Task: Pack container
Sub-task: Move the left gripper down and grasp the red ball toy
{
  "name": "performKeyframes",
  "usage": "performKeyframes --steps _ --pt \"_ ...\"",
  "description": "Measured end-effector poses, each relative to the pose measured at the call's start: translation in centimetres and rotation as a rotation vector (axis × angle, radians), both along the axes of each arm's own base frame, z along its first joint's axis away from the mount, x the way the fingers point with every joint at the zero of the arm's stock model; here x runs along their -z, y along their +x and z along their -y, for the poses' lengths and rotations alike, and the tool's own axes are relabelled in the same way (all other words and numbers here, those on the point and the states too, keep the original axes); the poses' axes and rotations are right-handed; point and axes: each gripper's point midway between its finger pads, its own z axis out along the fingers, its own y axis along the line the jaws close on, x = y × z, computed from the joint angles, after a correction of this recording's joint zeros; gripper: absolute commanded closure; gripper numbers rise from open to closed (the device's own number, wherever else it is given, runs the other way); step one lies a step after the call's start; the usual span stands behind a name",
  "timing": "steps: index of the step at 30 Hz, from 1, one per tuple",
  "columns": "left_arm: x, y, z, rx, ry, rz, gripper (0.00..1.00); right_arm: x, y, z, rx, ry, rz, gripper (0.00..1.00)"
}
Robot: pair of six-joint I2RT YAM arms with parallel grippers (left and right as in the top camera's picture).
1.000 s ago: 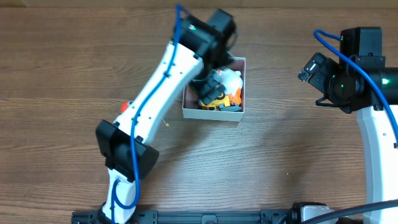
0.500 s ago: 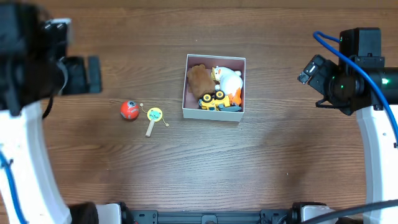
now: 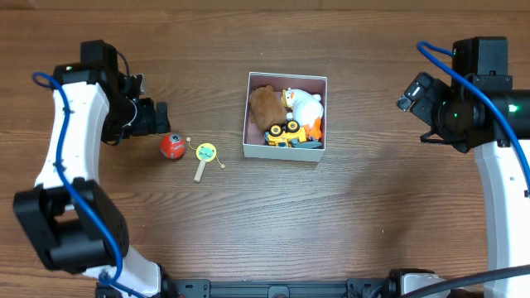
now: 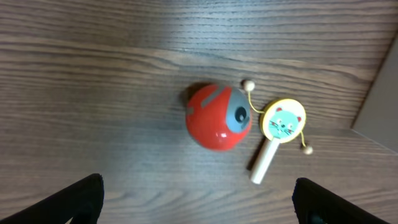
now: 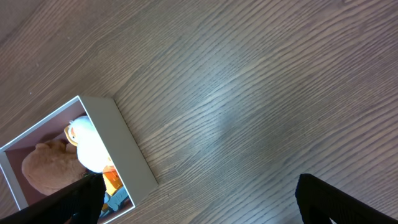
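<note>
The container [image 3: 284, 152] is a square white box with a pink inside, at the table's middle. It holds a brown plush [image 3: 265, 105], a white duck toy [image 3: 305, 106] and a yellow toy truck [image 3: 286, 132]. A red ball [image 3: 172, 146] and a yellow cat-face rattle drum [image 3: 204, 155] lie on the table left of it. My left gripper [image 3: 157, 117] is open and empty just left of and above the red ball [image 4: 217, 116], with the drum [image 4: 283, 121] beside it. My right gripper [image 3: 411, 93] is open and empty, well right of the container [image 5: 127, 149].
The wooden table [image 3: 373, 215] carries nothing else. The left arm's body [image 3: 70, 165] runs down the left side, the right arm's [image 3: 501, 182] down the right side.
My left arm has swung away from over the container to the far left, then come in beside the red ball. The brown plush now lies in the container. The right arm has not moved.
</note>
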Motion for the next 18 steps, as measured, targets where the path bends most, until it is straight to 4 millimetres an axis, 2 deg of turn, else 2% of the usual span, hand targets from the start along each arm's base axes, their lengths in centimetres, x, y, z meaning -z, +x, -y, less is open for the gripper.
performKeyframes --steps 4,8,9,11,14,18 --pt "4.0 1.5 1.0 0.05 -0.008 -0.049 0.11 0.0 0.1 0.0 0.0 0.0 0.004 0.0" --pt "7.5 1.6 2.6 0.12 0.03 -0.126 0.13 0.0 0.1 0.0 0.0 0.0 0.003 0.0" --pt "7.8 1.5 2.9 0.133 0.045 -0.134 0.13 0.0 0.1 0.0 -0.001 -0.001 0.004 0.0" --pt "8.3 1.7 3.2 0.156 0.078 -0.14 0.22 0.0 0.1 0.0 0.0 0.0 0.003 0.0" --pt "8.9 1.7 3.1 0.168 0.118 -0.151 0.4 0.0 0.0 0.0 0.0 0.0 0.001 0.0" --pt "9.0 1.6 2.6 0.157 0.143 -0.161 0.5 0.0 0.0 0.0 0.0 0.0 0.001 0.0"
